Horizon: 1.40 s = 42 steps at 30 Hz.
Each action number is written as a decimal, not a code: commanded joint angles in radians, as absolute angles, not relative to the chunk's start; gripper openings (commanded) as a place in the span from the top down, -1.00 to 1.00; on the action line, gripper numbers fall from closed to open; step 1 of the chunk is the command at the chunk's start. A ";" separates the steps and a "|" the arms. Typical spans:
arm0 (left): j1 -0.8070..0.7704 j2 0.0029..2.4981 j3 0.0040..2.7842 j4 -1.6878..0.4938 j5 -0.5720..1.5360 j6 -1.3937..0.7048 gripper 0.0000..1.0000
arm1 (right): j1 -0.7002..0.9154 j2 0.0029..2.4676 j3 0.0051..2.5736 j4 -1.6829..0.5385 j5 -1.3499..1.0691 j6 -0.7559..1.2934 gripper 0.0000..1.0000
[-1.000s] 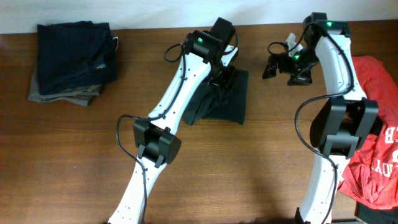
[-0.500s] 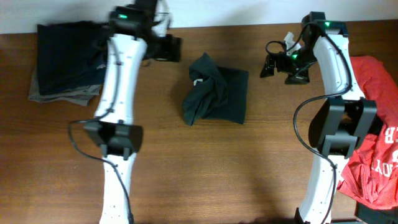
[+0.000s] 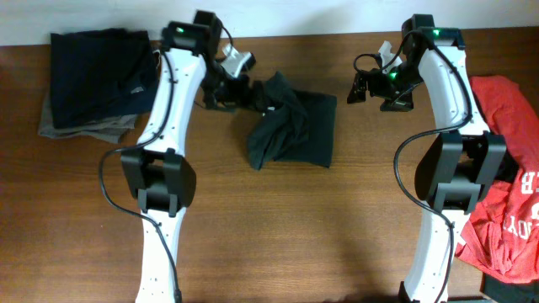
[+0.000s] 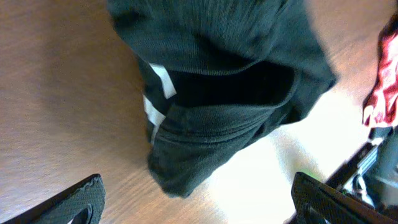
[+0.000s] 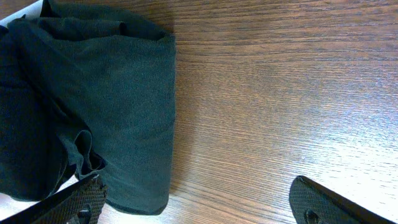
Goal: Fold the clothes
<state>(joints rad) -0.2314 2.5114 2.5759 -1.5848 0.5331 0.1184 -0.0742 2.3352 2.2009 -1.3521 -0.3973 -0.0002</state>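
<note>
The charcoal-black T-shirt (image 3: 292, 128) lies crumpled and partly folded at the table's middle, a strip of white showing in its folds (image 4: 155, 93). My left gripper (image 3: 246, 93) is open at its upper left edge, and in the left wrist view the bunched cloth (image 4: 217, 81) sits just ahead of the wide-apart fingers (image 4: 74, 202), untouched. To the shirt's upper right my right gripper (image 3: 375, 91) hangs open over bare wood. In the right wrist view the shirt's folded edge (image 5: 93, 106) sits by the left finger (image 5: 78, 202). A red T-shirt (image 3: 509, 202) with white letters lies at the right edge.
A stack of folded dark and grey garments (image 3: 97, 80) sits at the back left corner. The wooden table (image 3: 295, 227) runs wide in front of the shirt. The red shirt also shows at the left wrist view's right edge (image 4: 385, 81).
My left arm let go of the black shirt, swung back toward the folded stack, then returned to the shirt's upper left edge with its jaws open. The right arm barely moved.
</note>
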 commanded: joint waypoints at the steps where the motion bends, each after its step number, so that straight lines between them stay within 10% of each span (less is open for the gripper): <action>1: -0.241 2.498 2.477 -1.550 0.566 0.156 -0.91 | -0.072 2.314 2.197 -1.349 -0.406 -0.003 -0.97; 14: -0.341 2.498 2.401 -1.508 0.739 0.264 -0.79 | -0.072 2.314 2.197 -1.350 -0.364 -0.010 -0.98; 21: -0.368 2.498 2.428 -1.508 0.745 0.263 0.54 | -0.072 2.314 2.197 -1.349 -0.357 -0.010 -0.97; 27: -0.378 2.498 2.496 -1.488 0.757 0.248 0.98 | -0.072 2.314 2.197 -1.349 -0.354 -0.010 -0.97; 33: -0.408 2.498 2.495 -1.443 0.800 0.248 0.92 | -0.072 2.314 2.197 -1.349 -0.354 -0.010 -0.97; 36: -0.410 2.497 2.513 -1.451 0.708 0.244 0.13 | -0.072 2.314 2.197 -1.353 -0.354 -0.010 -0.97; 42: -0.339 2.474 2.594 -1.539 0.506 0.192 -0.74 | -0.072 2.314 2.197 -1.354 -0.353 -0.010 -0.97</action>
